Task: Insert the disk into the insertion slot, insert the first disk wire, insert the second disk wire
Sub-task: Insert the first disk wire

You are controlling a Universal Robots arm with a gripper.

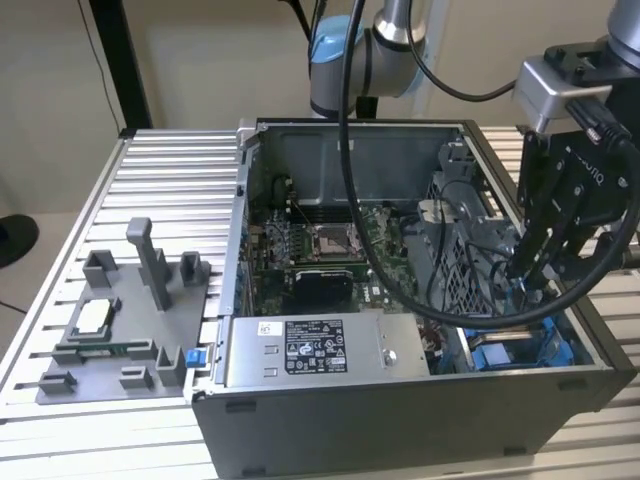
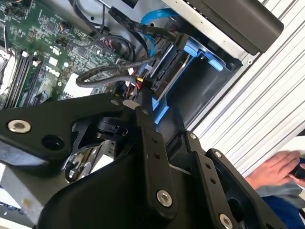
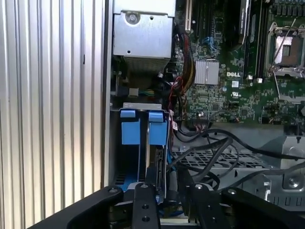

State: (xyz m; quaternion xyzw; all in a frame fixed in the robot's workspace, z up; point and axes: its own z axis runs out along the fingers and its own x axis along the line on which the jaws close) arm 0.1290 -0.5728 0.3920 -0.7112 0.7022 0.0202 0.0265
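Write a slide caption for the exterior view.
Black robot gripper reaches into an open grey metal computer case, by its blue-railed grey drive bay.

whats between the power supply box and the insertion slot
A bundle of coloured wires from the power supply box runs through the dark gap towards the insertion slot, as the first wrist view shows.

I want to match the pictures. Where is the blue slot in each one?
Exterior view: the insertion slot sits in the case corner at the exterior view's right.
Second wrist view: slot between the motherboard and ribbed table.
First wrist view: slot beside the ribbed table.
Shared landmark: the green motherboard.
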